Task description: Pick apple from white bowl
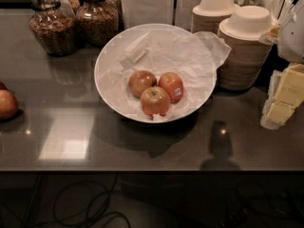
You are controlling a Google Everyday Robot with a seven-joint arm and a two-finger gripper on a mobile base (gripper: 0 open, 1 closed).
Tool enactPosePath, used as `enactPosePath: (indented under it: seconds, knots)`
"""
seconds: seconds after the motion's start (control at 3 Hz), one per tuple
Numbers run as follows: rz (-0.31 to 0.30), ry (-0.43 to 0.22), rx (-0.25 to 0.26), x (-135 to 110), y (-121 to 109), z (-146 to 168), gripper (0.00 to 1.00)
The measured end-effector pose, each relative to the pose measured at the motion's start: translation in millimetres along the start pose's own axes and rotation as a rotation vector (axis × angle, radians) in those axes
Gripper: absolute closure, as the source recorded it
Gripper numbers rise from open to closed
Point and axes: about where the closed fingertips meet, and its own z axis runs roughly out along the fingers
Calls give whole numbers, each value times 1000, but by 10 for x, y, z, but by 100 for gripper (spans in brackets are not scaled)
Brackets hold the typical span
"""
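- The white bowl [105, 56] sits in the middle of the frame on a dark, glossy counter [142, 146]. It is wide and shallow and tips slightly toward the camera.
- Crumpled white paper [190, 51] lines the bowl and spills over its right rim.
- Three apples lie close together in the lower part of the bowl, on the paper.
- The apple [141, 83] to be picked is the upper left one of the three. It is red with a yellowish-green blush and touches or nearly touches both of the others.
- The sticker apple [170, 85] is redder, lies just right of it, and has a small white label low on its right side.
- The front apple [155, 101] lies below and between those two, nearest the lower rim, with its stem dimple facing up.
- The gripper is partly in the frame, open and holding nothing.
- Another loose apple [7, 103] rests on the counter at the left edge, well apart from the bowl.
- Two glass jars [52, 27] with brown contents stand in the upper left.
- Stacks of beige paper bowls [247, 46] stand in the upper right, just beside the bowl's right rim.
- The gripper's pale yellow fingers show at the right edge.
- Dark cables [85, 208] loop on the floor below the counter.
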Motion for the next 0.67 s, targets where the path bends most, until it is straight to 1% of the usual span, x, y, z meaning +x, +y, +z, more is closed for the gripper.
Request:
enactPosePath:
  seconds: [0.33, 0.67]
  knots:
    - [0, 0, 0, 0, 0, 0, 0]
    - [2, -17, 11, -53, -1, -7, 0]
